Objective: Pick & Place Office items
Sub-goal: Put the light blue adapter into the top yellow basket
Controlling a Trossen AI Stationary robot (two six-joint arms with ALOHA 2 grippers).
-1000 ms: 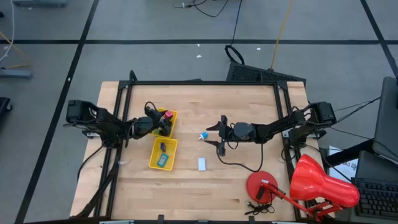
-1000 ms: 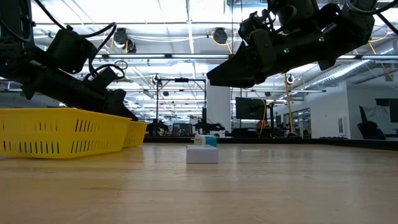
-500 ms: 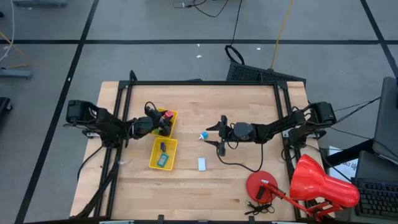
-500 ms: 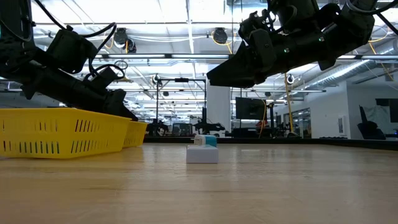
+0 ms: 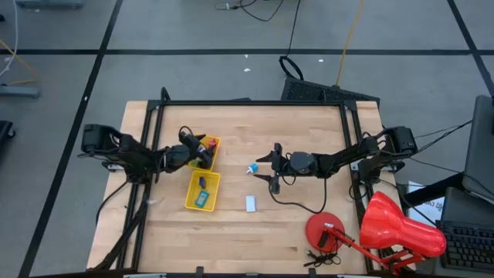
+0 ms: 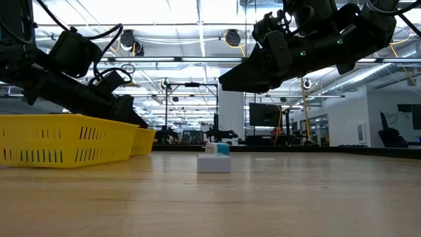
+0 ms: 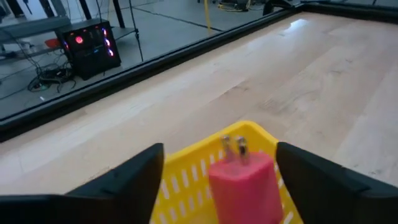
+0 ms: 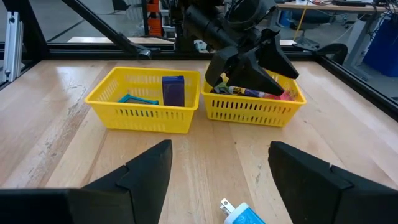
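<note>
The left gripper hung over the far yellow basket, jaws open around a pink plug; the right gripper waited open-jawed beside the teal plug on the counter

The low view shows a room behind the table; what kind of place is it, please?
Probably a large open lab or industrial workspace. Behind the wooden table run long rows of ceiling lights, exposed round ducts hang overhead, and a dark monitor stands at a far workstation.

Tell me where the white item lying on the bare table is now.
In the high view the white item lies flat on the table, to the right of the nearer yellow basket and below the teal plug.
</note>
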